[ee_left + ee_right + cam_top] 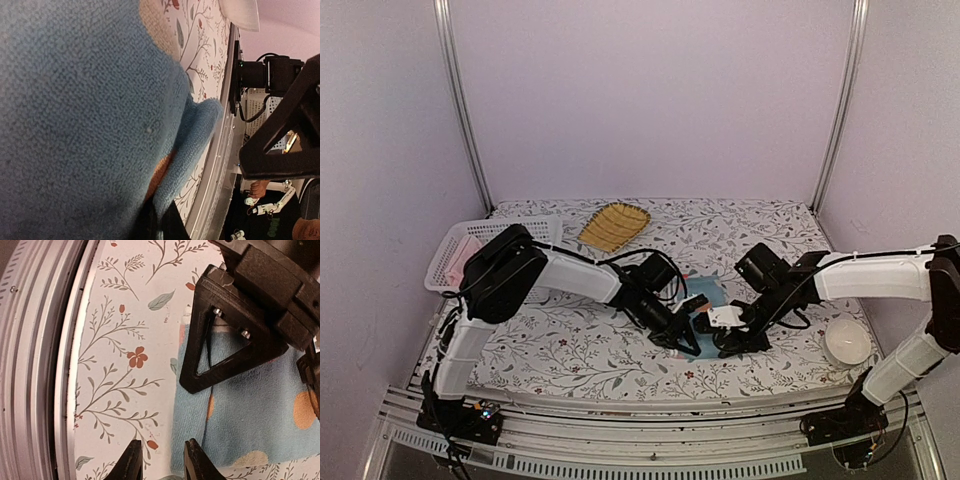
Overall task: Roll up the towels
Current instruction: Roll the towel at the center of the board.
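Observation:
The small light-blue towel with orange prints [708, 300] lies on the flowered table between my two grippers. My left gripper [686, 335] is at its near left edge. In the left wrist view the towel [90, 100] fills about the left half of the frame, and a folded edge runs down between the dark fingers of the left gripper [157, 217], which is shut on it. My right gripper [162, 462] is open and straddles the towel's edge, one finger over the table and one over the towel [250, 405]. The right gripper also shows in the top view [728, 338]. The larger plain towel is out of view.
A yellow ribbed leaf-shaped tray [613, 225] lies at the back. A white basket [445, 262] with something pink in it stands at the far left. A white bowl [847, 342] sits near the right front. The table's metal front rail [45, 365] is close to the right gripper.

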